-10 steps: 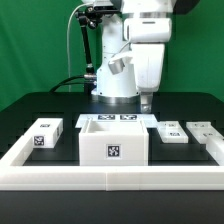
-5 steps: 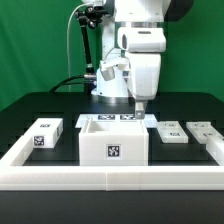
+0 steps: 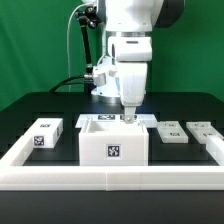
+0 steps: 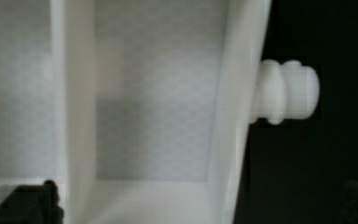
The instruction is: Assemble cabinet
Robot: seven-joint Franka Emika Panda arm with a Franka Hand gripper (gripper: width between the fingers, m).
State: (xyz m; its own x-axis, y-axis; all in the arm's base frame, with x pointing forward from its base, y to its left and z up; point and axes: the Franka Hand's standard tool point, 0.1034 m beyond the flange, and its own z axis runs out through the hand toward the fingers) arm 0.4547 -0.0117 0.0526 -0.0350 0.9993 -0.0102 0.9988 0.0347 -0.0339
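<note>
The cabinet body (image 3: 113, 145), a white open-topped box with a tag on its front, stands at the front middle. My gripper (image 3: 128, 117) hangs just above the box's back right rim. In the wrist view I look down into the box's white inside wall (image 4: 149, 100). A ribbed white knob (image 4: 286, 92) sticks out from its outer side. One dark fingertip (image 4: 30, 205) shows at the picture's edge, far from the middle, so the jaws stand apart and hold nothing. A white tagged block (image 3: 46, 133) lies at the exterior view's left. Two flat tagged panels (image 3: 170, 133) (image 3: 203, 131) lie at its right.
A low white border frame (image 3: 110, 180) runs along the front and both sides of the black table. The marker board (image 3: 105, 118) lies just behind the box. The arm's base (image 3: 112, 85) stands behind it.
My gripper has moved toward the exterior view's left and down, from above the marker board's right end to the box's back rim. No part has moved.
</note>
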